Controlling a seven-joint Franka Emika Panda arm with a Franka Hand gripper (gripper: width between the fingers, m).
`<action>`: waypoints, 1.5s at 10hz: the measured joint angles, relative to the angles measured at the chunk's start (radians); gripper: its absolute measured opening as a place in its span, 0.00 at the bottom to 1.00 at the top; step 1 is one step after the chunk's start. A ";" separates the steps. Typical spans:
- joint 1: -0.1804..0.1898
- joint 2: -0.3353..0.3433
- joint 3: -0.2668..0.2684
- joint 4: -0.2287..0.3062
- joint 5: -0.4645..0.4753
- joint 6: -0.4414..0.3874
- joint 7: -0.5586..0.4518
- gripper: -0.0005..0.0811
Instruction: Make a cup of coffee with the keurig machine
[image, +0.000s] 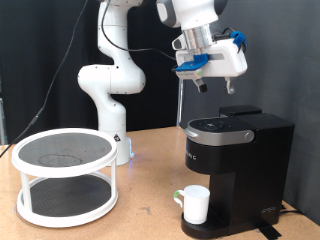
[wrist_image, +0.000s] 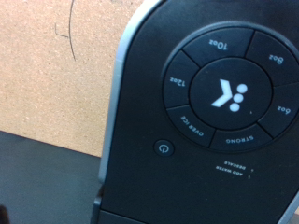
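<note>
The black keurig machine (image: 236, 165) stands at the exterior view's right with its lid down. The white cup (image: 194, 204) sits on its drip base under the brew head. My gripper (image: 200, 86) hangs in the air above the machine's lid, a short gap over it; its fingers are wide apart and hold nothing. The wrist view shows the machine's lid from above (wrist_image: 206, 121), with a round ring of brew-size buttons (wrist_image: 228, 91) and a power button (wrist_image: 163, 147). The fingers do not show in the wrist view.
A white two-tier round rack (image: 65, 175) with dark mesh shelves stands at the exterior view's left on the wooden table (image: 140, 215). The robot's white base (image: 105, 85) rises behind it. A black curtain backs the scene.
</note>
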 joint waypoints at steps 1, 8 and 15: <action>0.001 0.002 0.002 -0.007 0.001 0.002 -0.003 0.91; 0.003 0.005 0.016 -0.089 0.001 0.065 -0.028 0.24; 0.003 0.021 0.017 -0.138 -0.019 0.093 -0.033 0.01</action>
